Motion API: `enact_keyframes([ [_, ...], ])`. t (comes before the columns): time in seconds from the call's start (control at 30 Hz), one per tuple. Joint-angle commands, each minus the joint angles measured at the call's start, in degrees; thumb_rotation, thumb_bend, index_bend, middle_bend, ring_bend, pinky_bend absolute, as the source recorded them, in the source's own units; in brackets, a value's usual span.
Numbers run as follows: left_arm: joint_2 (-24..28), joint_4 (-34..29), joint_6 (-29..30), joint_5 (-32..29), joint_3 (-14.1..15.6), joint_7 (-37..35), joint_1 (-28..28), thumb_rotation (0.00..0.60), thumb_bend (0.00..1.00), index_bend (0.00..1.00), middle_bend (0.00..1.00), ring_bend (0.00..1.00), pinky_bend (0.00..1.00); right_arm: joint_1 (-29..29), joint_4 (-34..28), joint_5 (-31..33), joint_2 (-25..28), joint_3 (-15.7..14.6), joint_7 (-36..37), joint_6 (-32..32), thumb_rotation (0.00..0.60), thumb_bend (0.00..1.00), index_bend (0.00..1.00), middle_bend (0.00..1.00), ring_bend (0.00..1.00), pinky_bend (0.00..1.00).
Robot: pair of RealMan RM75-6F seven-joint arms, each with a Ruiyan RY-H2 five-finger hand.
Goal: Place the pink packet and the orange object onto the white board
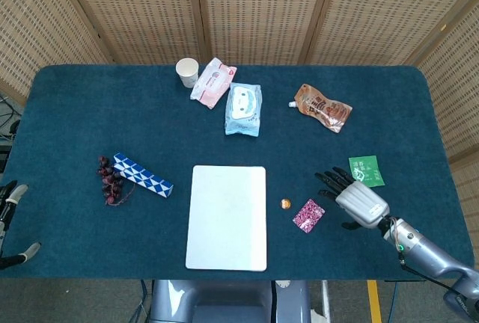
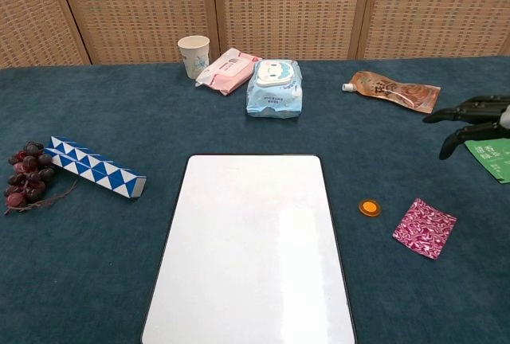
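A small magenta-pink packet point(image 1: 308, 215) point(image 2: 425, 228) lies flat on the blue cloth, right of the white board point(image 1: 227, 217) point(image 2: 251, 248). Between them sits a small round orange object point(image 1: 285, 203) point(image 2: 368, 207). Nothing lies on the board. My right hand point(image 1: 353, 197) point(image 2: 476, 119) hovers just right of the packet, fingers spread and pointing left, holding nothing. Only the fingertips of my left hand point(image 1: 10, 202) show at the table's left edge, apart and empty.
A green sachet point(image 1: 366, 171) point(image 2: 494, 155) lies under the right hand's far side. At the back are a paper cup point(image 1: 187, 72), a pink wipes pack point(image 1: 212, 81), a blue wipes pack point(image 1: 244, 109) and a brown pouch point(image 1: 322, 108). Grapes point(image 1: 111, 179) and a blue-white twist puzzle point(image 1: 142, 175) lie left.
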Motion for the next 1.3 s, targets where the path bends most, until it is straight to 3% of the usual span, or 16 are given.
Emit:
enact_keyframes([
  [0.03, -0.1, 0.0, -0.4, -0.5, 0.0, 0.3, -0.1, 0.6, 0.0, 0.0, 0.0, 0.0, 0.0, 0.9, 1.4, 0.0, -1.9, -0.8, -1.5, -1.1, 0.6, 0.05, 0.24, 0.0, 0.0, 0.0],
  [0.33, -0.4, 0.0, -1.2, -1.0, 0.2, 0.8, -0.5, 0.6, 0.0, 0.0, 0.0, 0.0, 0.0, 2.9, 0.7, 3.5, -5.1, -0.6, -6.0, -6.5, 0.6, 0.16, 0.24, 0.0, 0.0, 0.0],
  [0.6, -0.2, -0.1, -1.3, -1.0, 0.3, 0.5, -0.5, 0.6, 0.0, 0.0, 0.0, 0.0, 0.0, 4.3, -1.9, 7.5, -5.7, -0.3, -9.6, -11.8, 0.6, 0.17, 0.24, 0.0, 0.0, 0.0],
  [1.3, 0.2, 0.0, -1.3, -1.0, 0.5, -0.8, -0.6, 0.6, 0.0, 0.0, 0.0, 0.0, 0.0, 6.2, -5.6, 15.9, -7.4, 0.1, -17.6, -16.1, 0.6, 0.21, 0.25, 0.0, 0.0, 0.0],
])
